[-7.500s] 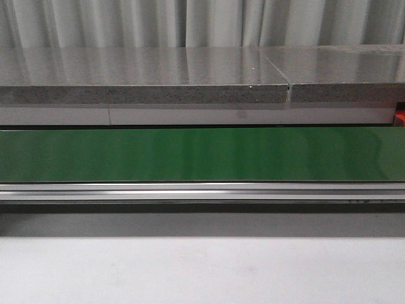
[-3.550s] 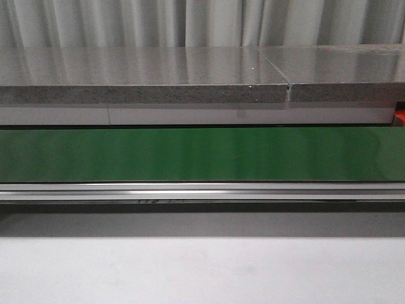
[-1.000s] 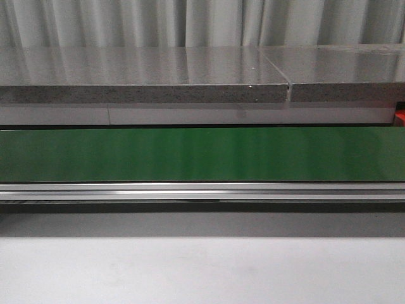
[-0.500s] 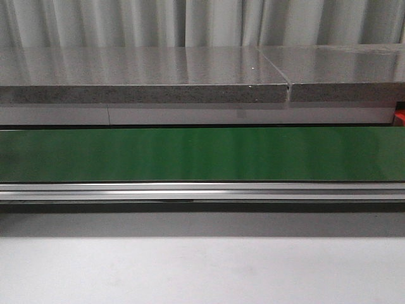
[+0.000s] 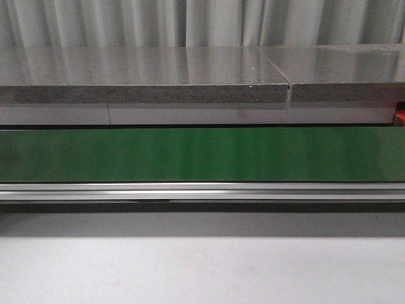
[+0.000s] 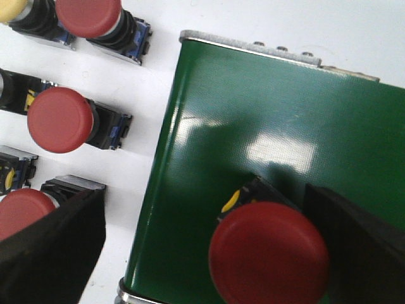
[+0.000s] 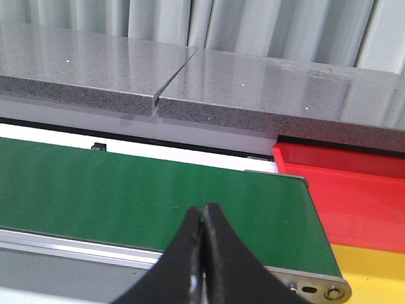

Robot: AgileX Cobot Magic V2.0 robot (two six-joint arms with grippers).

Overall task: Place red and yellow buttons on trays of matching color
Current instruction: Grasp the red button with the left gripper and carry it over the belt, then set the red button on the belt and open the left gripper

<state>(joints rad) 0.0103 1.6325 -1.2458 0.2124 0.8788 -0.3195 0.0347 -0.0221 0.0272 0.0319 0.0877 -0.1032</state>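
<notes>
A red button [image 6: 269,253] stands on the green belt [image 6: 266,120] near its end, between the wide-apart fingers of my left gripper [image 6: 202,206], close beside one finger [image 6: 361,247]; the gripper is open. Beside the belt, on the white table, lie more red buttons [image 6: 60,120] [image 6: 88,16] [image 6: 22,212] and a yellow button [image 6: 11,7]. My right gripper [image 7: 204,212] is shut and empty above the belt's near rail. The red tray [image 7: 354,190] and the yellow tray [image 7: 373,272] sit past the belt's end. Neither arm shows in the front view.
The green belt [image 5: 202,154] runs across the front view with an aluminium rail [image 5: 202,190] in front of it. Behind it is a grey stone counter [image 5: 145,76], then a curtain. A red sliver of tray [image 5: 400,117] shows at the right edge.
</notes>
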